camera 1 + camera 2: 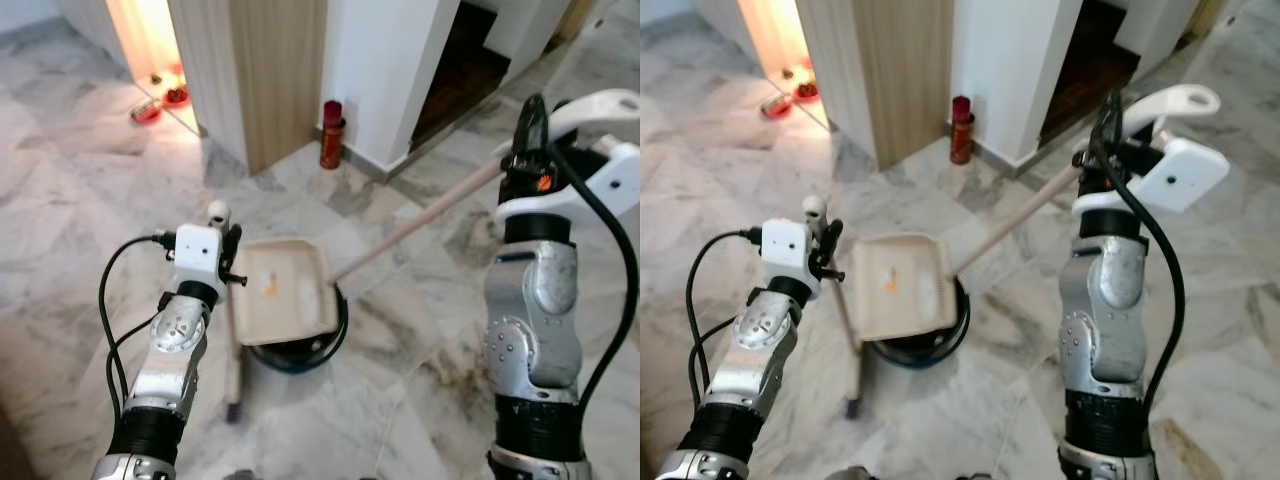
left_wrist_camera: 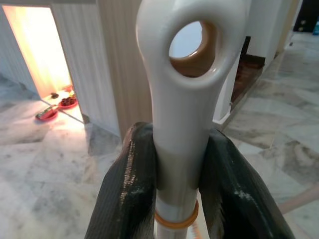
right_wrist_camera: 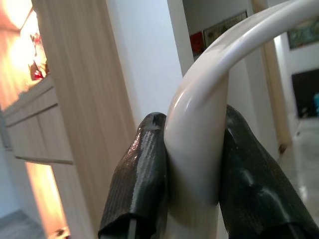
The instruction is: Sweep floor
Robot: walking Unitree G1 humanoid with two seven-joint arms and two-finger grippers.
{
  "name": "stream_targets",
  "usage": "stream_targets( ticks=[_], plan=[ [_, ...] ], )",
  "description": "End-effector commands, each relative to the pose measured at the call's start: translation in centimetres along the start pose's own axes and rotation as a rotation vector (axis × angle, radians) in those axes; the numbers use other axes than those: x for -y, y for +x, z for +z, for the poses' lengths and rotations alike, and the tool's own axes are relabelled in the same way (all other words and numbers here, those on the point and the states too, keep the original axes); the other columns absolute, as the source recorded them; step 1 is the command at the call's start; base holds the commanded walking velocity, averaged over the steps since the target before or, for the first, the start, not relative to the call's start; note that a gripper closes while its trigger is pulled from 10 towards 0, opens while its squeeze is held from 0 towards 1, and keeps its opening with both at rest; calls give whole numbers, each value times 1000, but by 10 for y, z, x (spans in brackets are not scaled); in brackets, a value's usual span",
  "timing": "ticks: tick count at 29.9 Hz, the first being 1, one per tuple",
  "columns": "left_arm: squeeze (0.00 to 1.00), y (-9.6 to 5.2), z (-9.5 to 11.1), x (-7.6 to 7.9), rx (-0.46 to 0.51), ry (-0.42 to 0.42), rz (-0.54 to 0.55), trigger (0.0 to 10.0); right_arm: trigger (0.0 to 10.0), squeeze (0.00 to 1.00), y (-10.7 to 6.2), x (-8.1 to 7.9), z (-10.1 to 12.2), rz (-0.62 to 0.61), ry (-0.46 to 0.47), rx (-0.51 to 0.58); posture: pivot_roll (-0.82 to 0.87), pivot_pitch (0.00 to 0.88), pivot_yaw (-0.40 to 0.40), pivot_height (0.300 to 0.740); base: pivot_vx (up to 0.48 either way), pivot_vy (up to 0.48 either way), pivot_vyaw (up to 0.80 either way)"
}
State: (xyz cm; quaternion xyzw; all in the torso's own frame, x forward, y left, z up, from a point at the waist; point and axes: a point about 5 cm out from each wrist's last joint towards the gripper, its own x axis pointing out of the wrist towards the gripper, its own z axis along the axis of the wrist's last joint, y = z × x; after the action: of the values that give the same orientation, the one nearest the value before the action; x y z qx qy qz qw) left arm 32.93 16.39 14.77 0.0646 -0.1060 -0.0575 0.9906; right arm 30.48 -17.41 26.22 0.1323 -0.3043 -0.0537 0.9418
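Grey marble floor (image 1: 80,200) spreads before a wooden cabinet (image 1: 275,70) and a white wall. The left gripper (image 2: 175,189) is clenched on the white broom handle (image 2: 184,99); the beige dustpan (image 1: 285,292) sits above a dark round bin (image 1: 300,350). The right gripper (image 3: 192,179) grips the curved dustpan handle (image 3: 199,139), raised at the right. A red bottle (image 1: 332,135) stands by the wall.

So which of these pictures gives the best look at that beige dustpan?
The left eye view: the dustpan shows whole from above, tray tilted over a dark round bin, some debris inside. The right eye view shows much the same. The left wrist view shows the top of the broom's handle pinched in the left gripper.
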Motion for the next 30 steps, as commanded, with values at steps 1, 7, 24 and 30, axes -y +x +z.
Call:
stream_targets(
  ticks=[1,7,24,30],
  plan=[
    [0,2,6,-7,28,21,10,10000,10000,0,3,-9,14,25,46,73,165,154,-82,740,439,0,0],
    [0,2,4,-12,16,41,19,10000,10000,0,3,-10,14,31,51,73,165,155,-83,740,418,0,0],
    [0,0,1,-13,4,48,18,10000,10000,0,3,-17,19,83,45,106,161,158,-85,740,0,0,0],
    [0,1,1,-11,9,46,15,10000,10000,0,1,-27,25,149,35,146,160,154,-87,740,0,0,0]
  ],
)
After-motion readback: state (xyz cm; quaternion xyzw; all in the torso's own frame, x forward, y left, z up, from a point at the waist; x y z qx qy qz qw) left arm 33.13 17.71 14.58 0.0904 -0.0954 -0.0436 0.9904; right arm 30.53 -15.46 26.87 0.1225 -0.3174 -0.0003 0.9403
